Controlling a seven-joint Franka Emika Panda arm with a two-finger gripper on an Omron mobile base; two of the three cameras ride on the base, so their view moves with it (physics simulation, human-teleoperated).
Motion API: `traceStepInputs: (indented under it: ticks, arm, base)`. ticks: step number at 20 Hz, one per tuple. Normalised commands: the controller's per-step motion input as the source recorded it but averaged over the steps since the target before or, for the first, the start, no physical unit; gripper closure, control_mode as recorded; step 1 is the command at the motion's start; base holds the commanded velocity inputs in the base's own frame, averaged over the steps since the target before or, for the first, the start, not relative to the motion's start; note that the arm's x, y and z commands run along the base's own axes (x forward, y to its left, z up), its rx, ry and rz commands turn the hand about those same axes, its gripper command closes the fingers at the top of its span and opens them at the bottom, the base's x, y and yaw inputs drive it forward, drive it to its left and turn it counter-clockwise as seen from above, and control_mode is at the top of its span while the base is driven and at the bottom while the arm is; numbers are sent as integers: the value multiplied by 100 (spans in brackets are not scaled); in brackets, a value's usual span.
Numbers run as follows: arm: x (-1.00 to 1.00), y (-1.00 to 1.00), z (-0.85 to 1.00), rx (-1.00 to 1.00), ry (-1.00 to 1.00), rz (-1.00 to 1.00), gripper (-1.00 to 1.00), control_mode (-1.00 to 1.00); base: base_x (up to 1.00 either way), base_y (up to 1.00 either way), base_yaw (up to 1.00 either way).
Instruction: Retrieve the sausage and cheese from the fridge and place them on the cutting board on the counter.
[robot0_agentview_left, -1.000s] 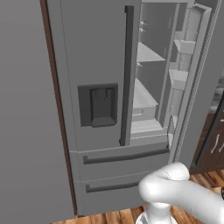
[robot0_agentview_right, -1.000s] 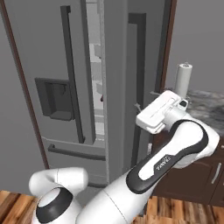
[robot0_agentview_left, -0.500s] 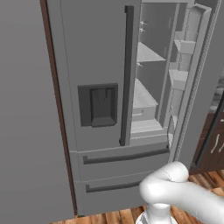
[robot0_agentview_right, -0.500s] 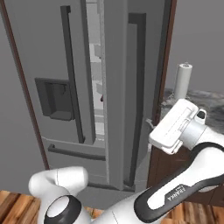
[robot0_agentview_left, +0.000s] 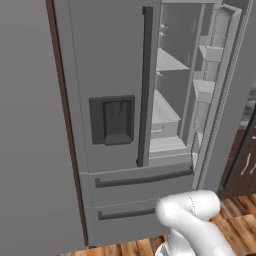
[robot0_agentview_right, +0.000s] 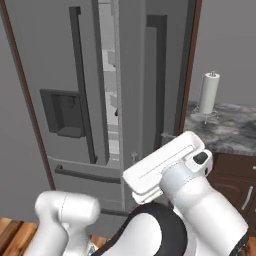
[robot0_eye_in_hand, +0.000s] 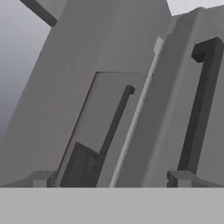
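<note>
At the fridge (robot0_agentview_left: 110, 60) front, our view is unchanged, so the base isn't moving. Only the arm moves.

- Left: left door is shut, dispenser recess (robot0_agentview_left: 114, 120) on it, both lower drawers (robot0_agentview_left: 140, 180) closed.
- Middle: right door (robot0_agentview_left: 220, 100) stands swung open, same as a second ago. The interior shelves (robot0_agentview_left: 167, 62) and door bins (robot0_agentview_left: 210, 52) look bare from the left side. From the right side we see a small dark red speck (robot0_agentview_right: 116, 112) in the door gap. It's too small to tell if it's the sausage. We can't pick out any cheese.
- Right: over the last second the hand has dropped back and down from the door edge. The gripper (robot0_eye_in_hand: 111, 179) has its fingers spread wide with nothing between them, and it looks at both door handles.
- Far right: counter (robot0_agentview_right: 230, 132) carries a paper towel roll (robot0_agentview_right: 209, 92).

We judge door opening done and the reach into the compartment next. We need to confirm the speck first.
</note>
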Motion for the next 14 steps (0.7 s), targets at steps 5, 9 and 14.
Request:
traceStepInputs:
  ticks: [5, 9, 14]
  arm:
    - [-20, 100, 0, -10, -1, -39, -100, -100]
    - [12, 100, -1, -17, 0, -35, -100, -100]
    - [60, 100, -14, -25, 1, -39, -100, -100]
  base:
    - [0, 0, 0]
    - [0, 0, 0]
    - [0, 0, 0]
